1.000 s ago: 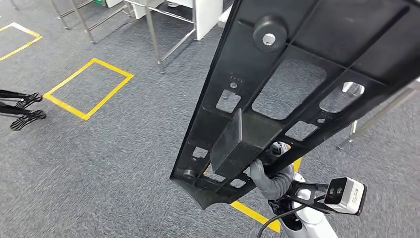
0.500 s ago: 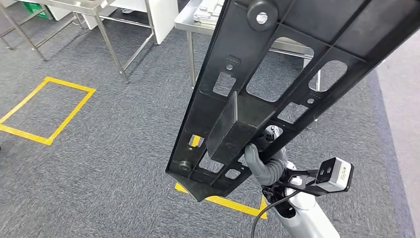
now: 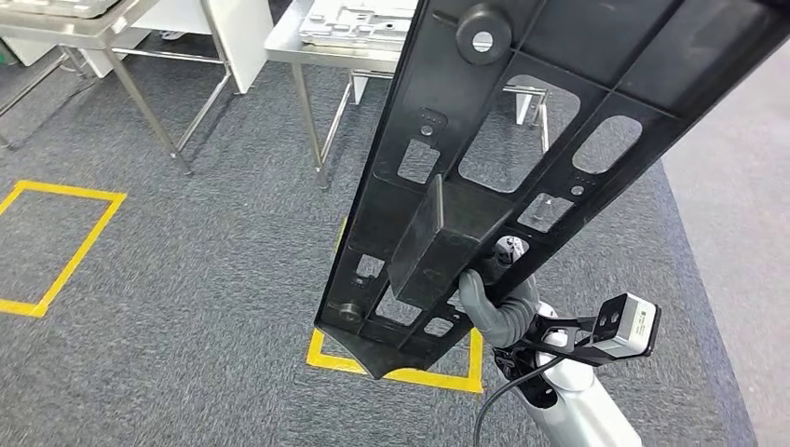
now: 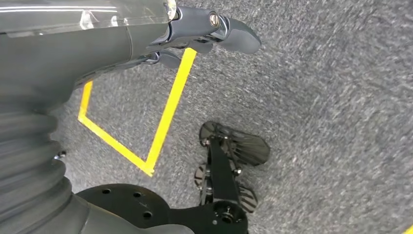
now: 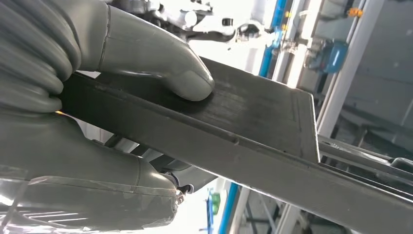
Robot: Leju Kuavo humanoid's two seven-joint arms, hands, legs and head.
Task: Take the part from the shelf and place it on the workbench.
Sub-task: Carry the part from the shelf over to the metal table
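A long black part [image 3: 522,140] slants from the frame's upper right to lower centre, above grey carpet [image 3: 186,279]. A steel desk [image 3: 289,42] stands upper left. The right hand [image 3: 494,303] grips the part's lower end; the left hand [image 4: 195,34] hangs with nothing in it, fingers spread.

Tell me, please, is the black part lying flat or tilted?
Tilted: the black part slants steeply above the carpet, gripped by the right hand.
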